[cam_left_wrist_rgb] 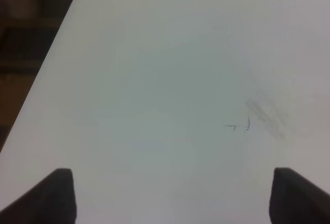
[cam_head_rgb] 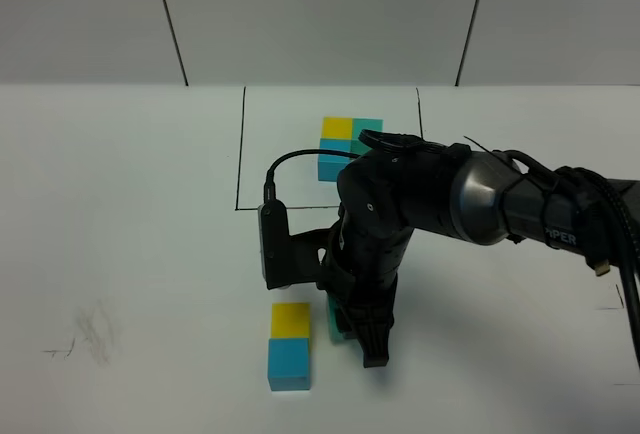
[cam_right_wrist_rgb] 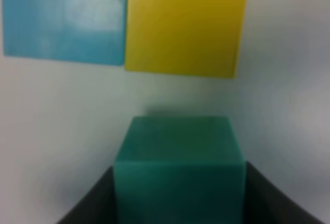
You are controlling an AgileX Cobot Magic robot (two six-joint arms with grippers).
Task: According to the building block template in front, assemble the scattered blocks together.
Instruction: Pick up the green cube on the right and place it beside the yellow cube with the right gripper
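The right claw (cam_head_rgb: 362, 339) points down at the white bench (cam_head_rgb: 130, 204), clenched on the teal-green cube (cam_head_rgb: 334, 322), of which the high camera catches only a sliver at the claw's left side, behind the dark fingers. The right wrist camera supplies what that view hides: the teal-green cube (cam_right_wrist_rgb: 178, 167) sits squarely between the two black fingers (cam_right_wrist_rgb: 93, 201), its matte top face and near face plain and unmarked. Just beyond the claw in that view lie the yellow cube (cam_right_wrist_rgb: 185, 25) and the sky-blue cube (cam_right_wrist_rgb: 64, 17), side by side with edges touching; a narrow strip of bench separates them from the held cube. From above, the yellow cube (cam_head_rgb: 290, 320) lies just left of the claw, with the sky-blue cube (cam_head_rgb: 288, 364) against its near side. The left claw (cam_left_wrist_rgb: 170, 195) appears only in its own wrist camera, released, its two dark tips wide apart over bare bench with faint pencil scuffs (cam_left_wrist_rgb: 258, 118). Farther back, beyond the right arm (cam_head_rgb: 470, 199), the building block template (cam_head_rgb: 345, 144) rests inside a thin black drawn rectangle (cam_head_rgb: 240, 154): yellow and teal-green behind, sky-blue in front, partly hidden by the arm.
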